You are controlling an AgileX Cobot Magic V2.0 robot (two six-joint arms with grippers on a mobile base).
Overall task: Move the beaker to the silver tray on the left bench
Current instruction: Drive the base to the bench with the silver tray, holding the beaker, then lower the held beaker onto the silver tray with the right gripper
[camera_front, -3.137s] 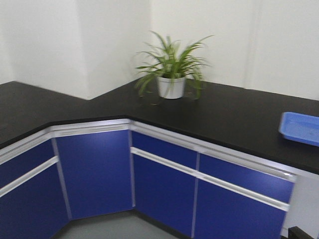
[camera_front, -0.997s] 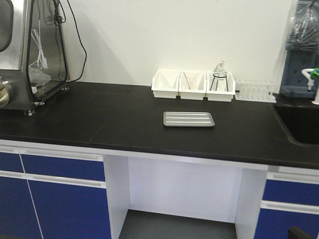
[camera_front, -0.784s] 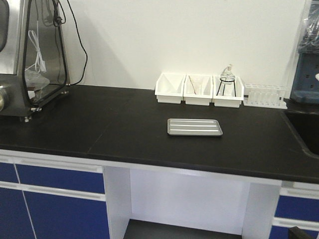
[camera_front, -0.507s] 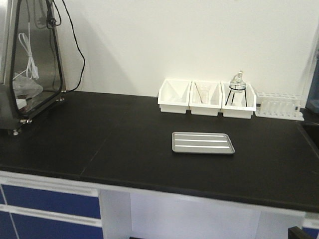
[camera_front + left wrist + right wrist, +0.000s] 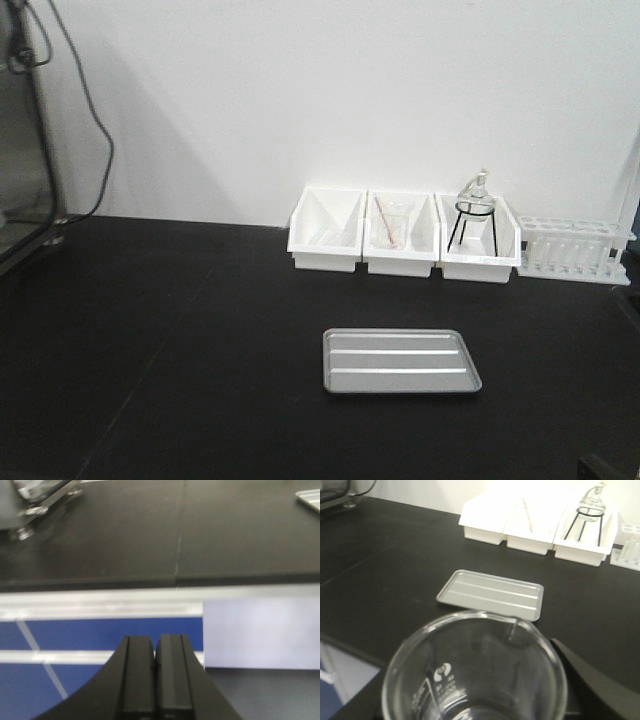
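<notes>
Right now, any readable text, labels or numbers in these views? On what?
No text is readable.
On the beaker: a white round logo and scale marks are printed on the glass, too blurred to read.
On the white bins, silver tray and test-tube rack: no labels are visible.

A laboratory: black bench top (image 5: 180,340), round flask (image 5: 477,190) on a tripod (image 5: 456,230), test-tube rack (image 5: 573,252), white bins (image 5: 400,263).
</notes>
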